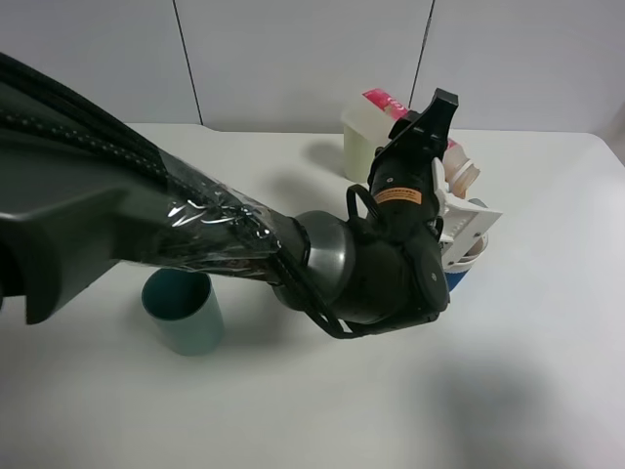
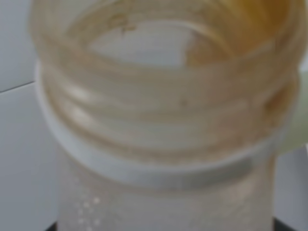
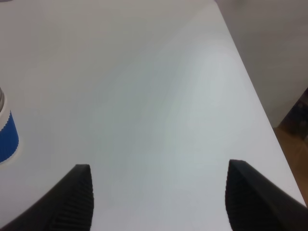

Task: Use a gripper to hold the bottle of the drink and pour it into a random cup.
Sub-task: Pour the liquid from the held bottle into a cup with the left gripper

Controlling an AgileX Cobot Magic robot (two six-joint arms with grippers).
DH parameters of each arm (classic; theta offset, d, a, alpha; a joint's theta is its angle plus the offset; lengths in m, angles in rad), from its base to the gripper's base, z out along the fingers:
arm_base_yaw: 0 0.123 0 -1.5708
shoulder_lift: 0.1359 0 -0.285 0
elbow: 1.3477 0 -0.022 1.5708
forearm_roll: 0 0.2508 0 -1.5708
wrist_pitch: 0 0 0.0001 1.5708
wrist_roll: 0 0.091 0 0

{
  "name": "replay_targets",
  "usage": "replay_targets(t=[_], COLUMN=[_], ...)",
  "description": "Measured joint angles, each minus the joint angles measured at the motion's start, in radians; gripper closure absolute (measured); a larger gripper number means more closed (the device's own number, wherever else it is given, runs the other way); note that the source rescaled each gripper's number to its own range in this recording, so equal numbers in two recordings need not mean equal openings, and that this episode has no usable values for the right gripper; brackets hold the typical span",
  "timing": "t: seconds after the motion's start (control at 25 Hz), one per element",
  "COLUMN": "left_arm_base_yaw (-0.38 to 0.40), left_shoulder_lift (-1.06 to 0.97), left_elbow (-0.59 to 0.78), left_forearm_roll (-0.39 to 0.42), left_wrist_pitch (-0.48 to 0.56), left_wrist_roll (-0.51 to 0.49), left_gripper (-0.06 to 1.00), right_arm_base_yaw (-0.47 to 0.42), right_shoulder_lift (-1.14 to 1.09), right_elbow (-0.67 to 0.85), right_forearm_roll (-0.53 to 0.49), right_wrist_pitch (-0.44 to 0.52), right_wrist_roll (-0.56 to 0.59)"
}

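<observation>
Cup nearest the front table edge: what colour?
The round open-topped cup is dark teal; exterior high view shows it best.

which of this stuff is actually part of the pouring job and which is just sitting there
In the job:
- bottle, tilted, held in the left gripper
- blue-and-white cup beneath it

Just lying about:
- dark teal cup, off to the left
- pale green cup, behind the arm

Bright even light (soft shadows), the bottle (image 2: 163, 144) blurred close up.
</observation>
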Motion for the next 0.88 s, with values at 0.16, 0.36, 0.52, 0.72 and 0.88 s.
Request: replay_targets(t=[0.16, 0.36, 0.52, 0.72, 0.88], left_arm_base_yaw=[0.0, 0.0, 0.0, 0.0, 0.0], left_shoulder_lift=[0.0, 0.0, 0.0, 0.0, 0.0], left_elbow=[0.0, 0.002, 0.002, 0.002, 0.002], left_forearm_roll=[0.0, 0.001, 0.005, 0.025, 0.03], left_wrist_pitch=[0.0, 0.0, 0.0, 0.0, 0.0], left_wrist_roll=[0.006, 0.02, 0.042, 0.049, 0.049], left_gripper=[0.94, 0.94, 0.94, 0.94, 0.94], right_arm_base_yaw=[0.0, 0.0, 0.0, 0.0, 0.0], right_shoulder_lift=[0.0, 0.0, 0.0, 0.0, 0.0], right_elbow=[0.0, 0.0, 0.0, 0.0, 0.0], right_forearm_roll=[0.0, 0.0, 0.0, 0.0, 0.0], right_wrist_pitch=[0.0, 0.0, 0.0, 0.0, 0.0], right_wrist_roll=[0.0, 0.0, 0.0, 0.0, 0.0])
